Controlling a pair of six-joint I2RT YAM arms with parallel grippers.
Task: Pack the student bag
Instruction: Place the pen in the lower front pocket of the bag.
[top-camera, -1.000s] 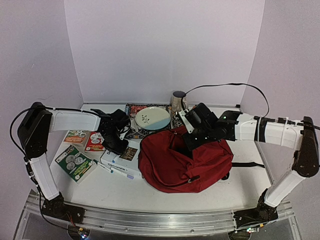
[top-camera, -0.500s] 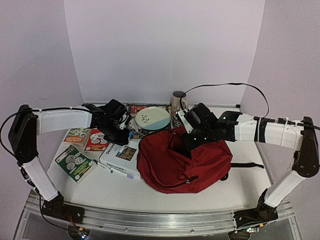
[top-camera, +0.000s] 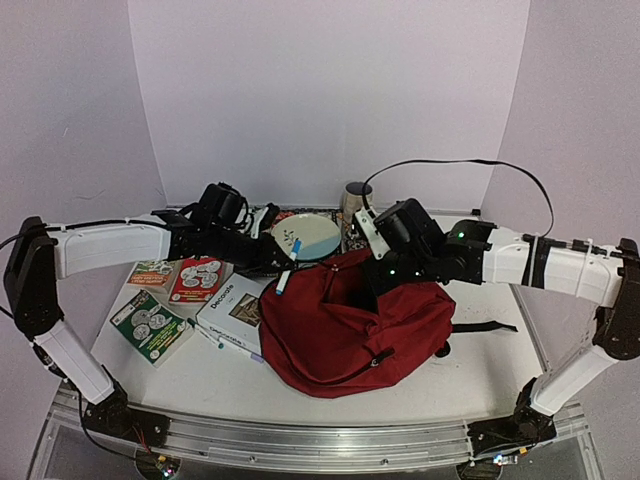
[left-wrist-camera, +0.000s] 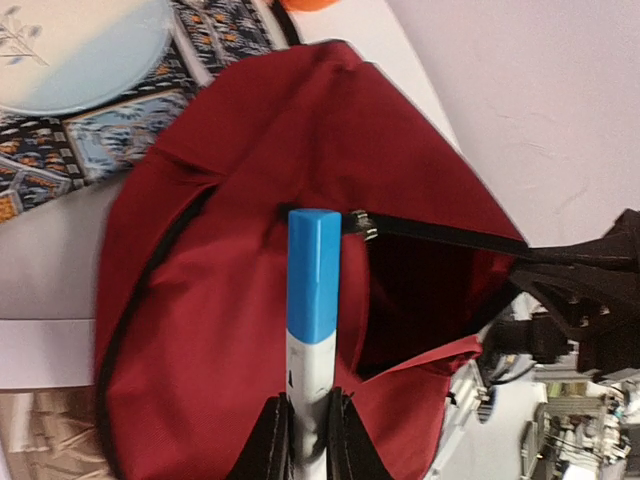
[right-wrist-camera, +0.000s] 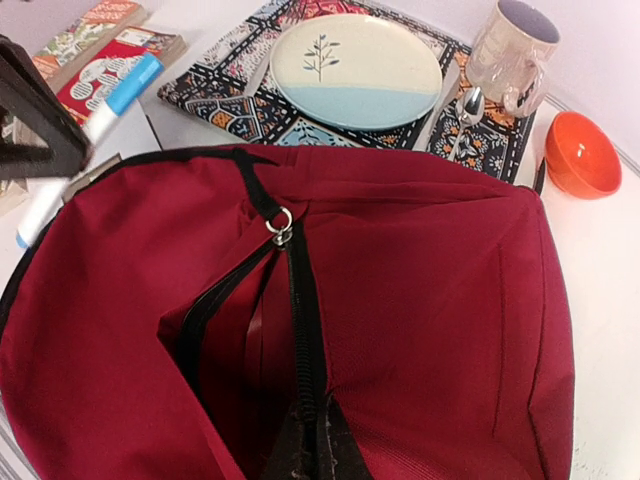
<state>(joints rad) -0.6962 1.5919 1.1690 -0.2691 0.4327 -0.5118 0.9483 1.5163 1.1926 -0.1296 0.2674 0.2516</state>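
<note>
Dark-red soft fabric with black zippers and straps, the student bag (top-camera: 350, 325) slumps in the middle of the white table (top-camera: 490, 365), its mouth gaping dark on the upper side. My left claw (left-wrist-camera: 307, 420) is pinching a white marker with a blue cap (left-wrist-camera: 313, 300) around its middle, the cap pointing at that opening but hanging over the bag's near flank rather than over the hole. If I let go here, I judge the marker would land on sloping cloth and roll off toward the white box (top-camera: 235, 312) beside the bag. Gripped around the middle, it could also swivel between my fingers if the cap snags the zipper lip. My right claw (right-wrist-camera: 310, 440) is pressed together on the zipper edge, holding the mouth up; should that cloth slip free, the opening would likely sag shut. My left arm stretches almost level from the left, over the red and green books (top-camera: 190, 282), wrist turned toward the bag. My right arm reaches in from the right, wrist tipped down over the bag's far side.
</note>
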